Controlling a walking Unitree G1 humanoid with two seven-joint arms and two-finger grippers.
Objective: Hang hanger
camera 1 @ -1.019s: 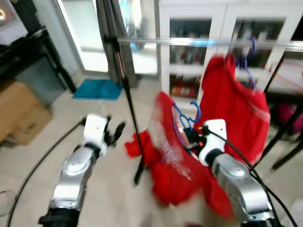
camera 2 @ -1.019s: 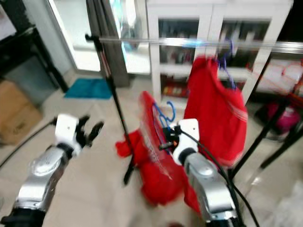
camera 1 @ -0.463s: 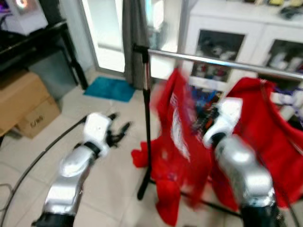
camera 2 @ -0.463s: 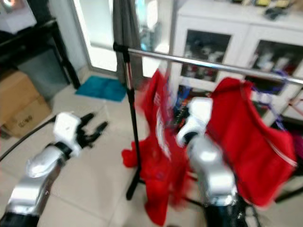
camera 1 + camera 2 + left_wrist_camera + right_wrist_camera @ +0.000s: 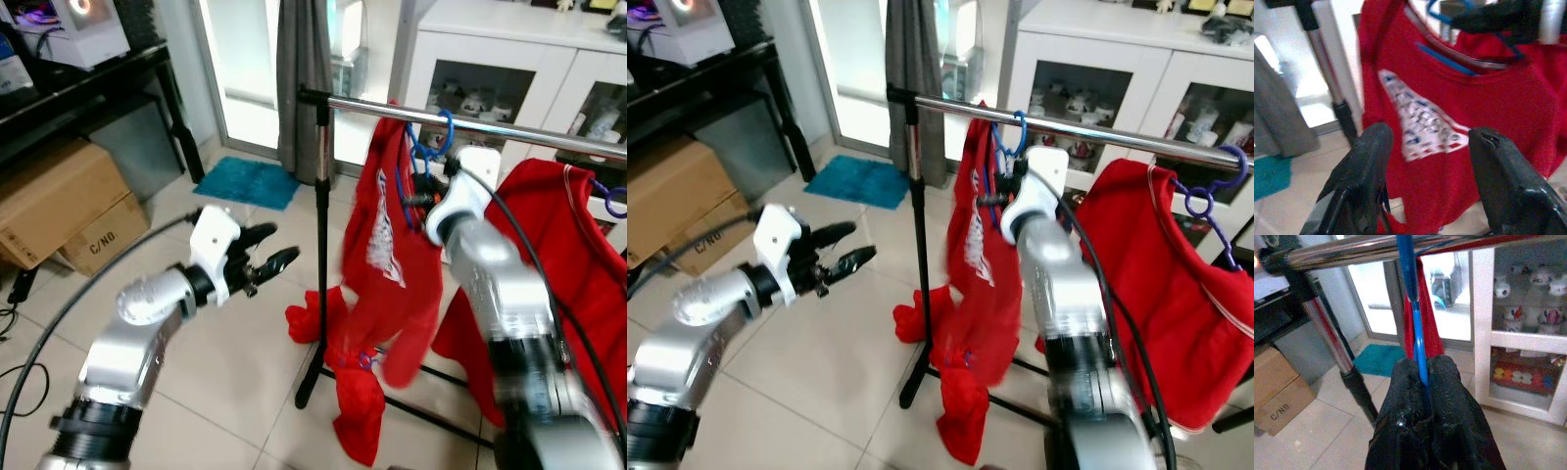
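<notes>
A blue hanger (image 5: 428,147) carries a red shirt (image 5: 387,284), and its hook is in front of the silver rail (image 5: 509,130) of the clothes rack. My right gripper (image 5: 1422,382) is shut on the blue hanger (image 5: 1418,338) just under the rail (image 5: 1352,252), at the rack's left end. My left gripper (image 5: 269,262) is open and held out low to the left of the rack's upright pole (image 5: 318,245), apart from the shirt (image 5: 1459,147). A second red garment (image 5: 1176,294) hangs further right on a purple hanger (image 5: 1205,191).
The rack's black foot (image 5: 309,377) and cross bar rest on the tiled floor. A white glass-door cabinet (image 5: 509,69) stands behind the rack. Cardboard boxes (image 5: 59,201) and a black table are at the left, with a teal mat (image 5: 245,181) by the door.
The camera has swung and the picture has sharpened. My right gripper has lifted the hanger and shirt up to the rail, where the hook now is in front of it. The left arm has stayed low.
</notes>
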